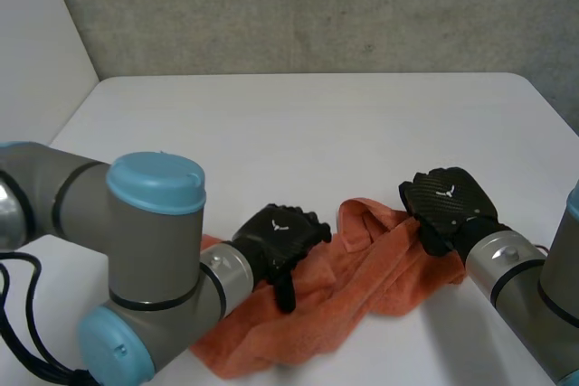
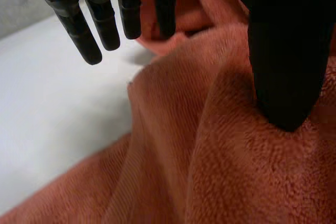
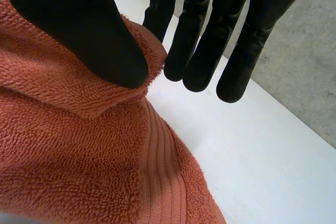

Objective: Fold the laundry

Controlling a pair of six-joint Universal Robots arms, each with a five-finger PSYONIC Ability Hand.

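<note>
An orange terry towel [image 1: 344, 300] lies crumpled near the table's front edge, between my two hands. My left hand [image 1: 276, 237] rests on its left-middle part. In the left wrist view its fingers [image 2: 84, 30] hang straight above the table beside the towel's [image 2: 220, 171] edge, while the thumb [image 2: 286, 51] presses down on the cloth; the hand is open. My right hand [image 1: 448, 201] is at the towel's right edge, where a fold stands up. There the thumb [image 3: 79, 24] pinches the towel's [image 3: 79, 156] ribbed edge towards the straight fingers [image 3: 194, 40].
The white table [image 1: 317, 124] stretches bare from the towel to a grey wall at the back. My left arm's big joints [image 1: 145, 250] stand at the near left, partly over the towel's left end.
</note>
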